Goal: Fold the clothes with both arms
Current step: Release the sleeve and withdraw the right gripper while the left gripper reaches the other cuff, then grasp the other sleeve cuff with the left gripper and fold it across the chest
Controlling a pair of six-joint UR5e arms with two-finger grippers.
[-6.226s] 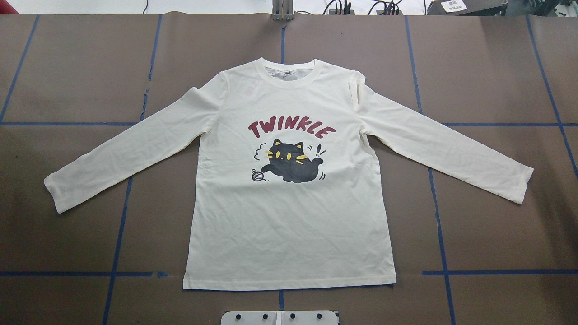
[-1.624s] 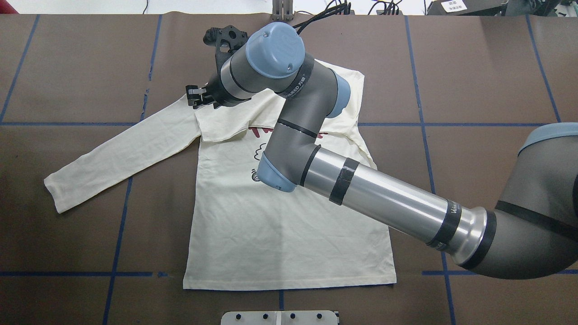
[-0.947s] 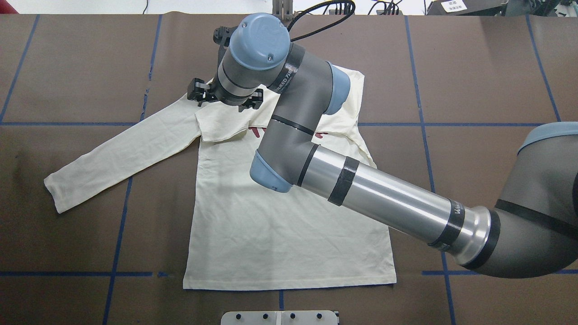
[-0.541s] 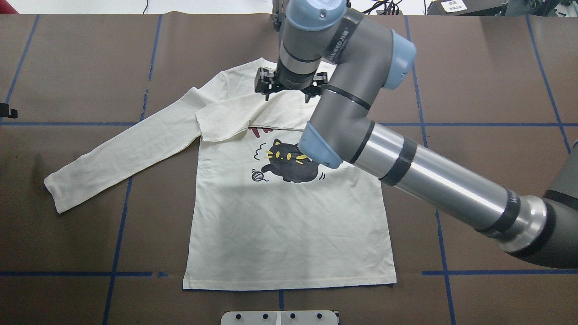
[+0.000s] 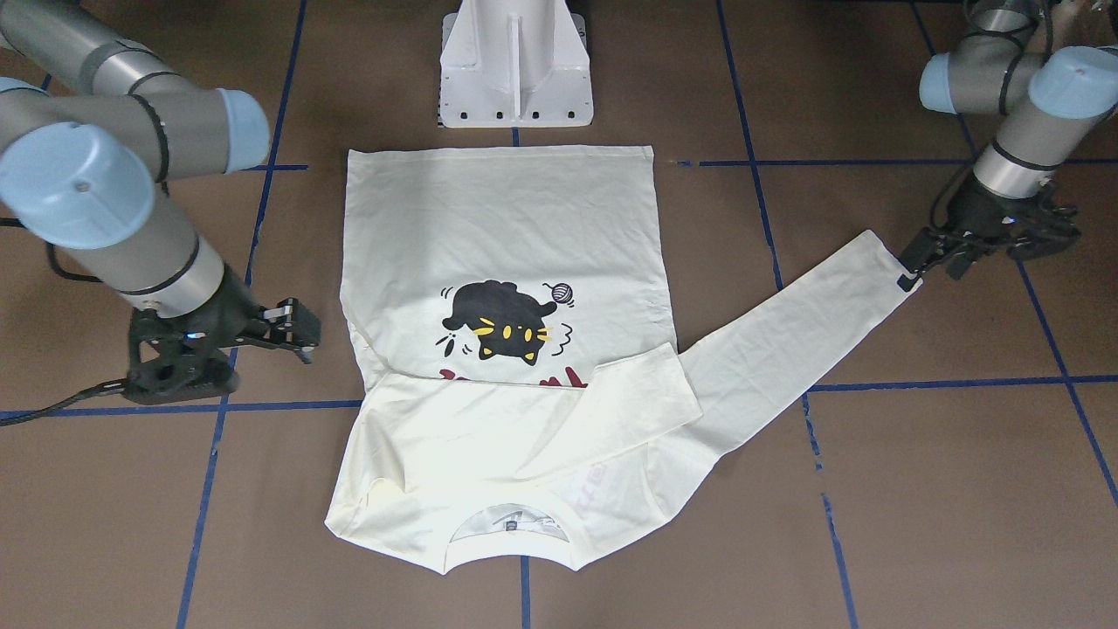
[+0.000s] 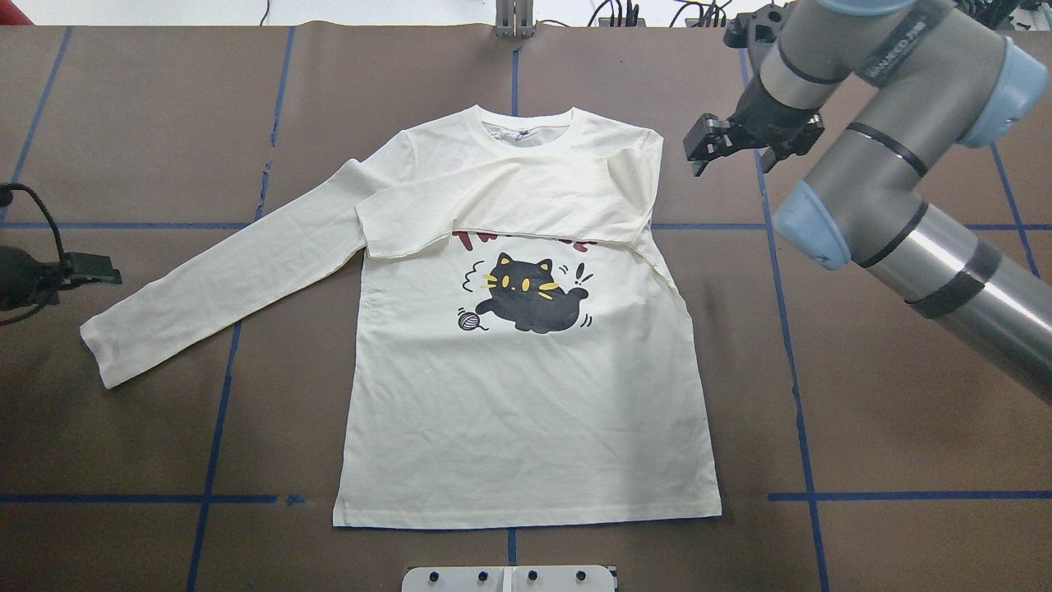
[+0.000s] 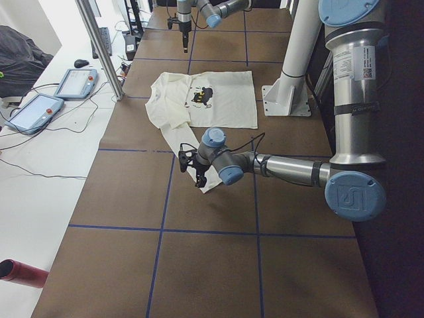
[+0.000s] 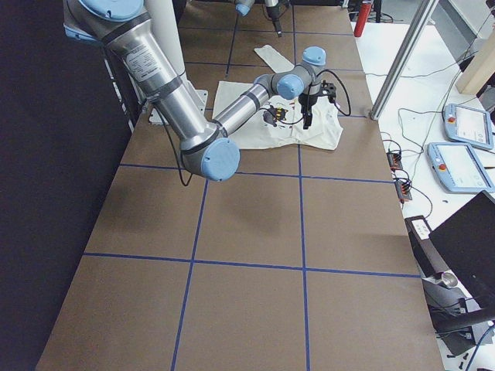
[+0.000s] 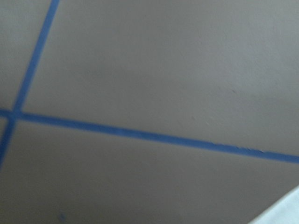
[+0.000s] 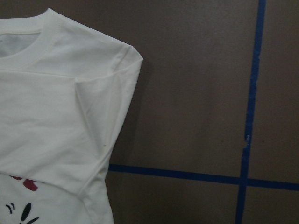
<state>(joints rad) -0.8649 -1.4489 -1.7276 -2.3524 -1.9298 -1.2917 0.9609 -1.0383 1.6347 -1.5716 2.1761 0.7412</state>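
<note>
Cream-white cotton, the long-sleeved T-shirt with a black cat print (image 6: 526, 411) lies face-up in the middle of the brown, blue-taped tabletop (image 6: 148, 123). Its folded sleeve (image 6: 493, 205) lies across the chest, hiding most of the dark red lettering (image 6: 472, 240). The outstretched sleeve (image 6: 222, 279) runs flat toward the left tool (image 5: 974, 249), whose fingers look spread, one tip just at the cuff, gripping nothing. The right tool (image 6: 734, 146) hangs wide open and empty beside the shirt's shoulder, apart from the cloth.
</note>
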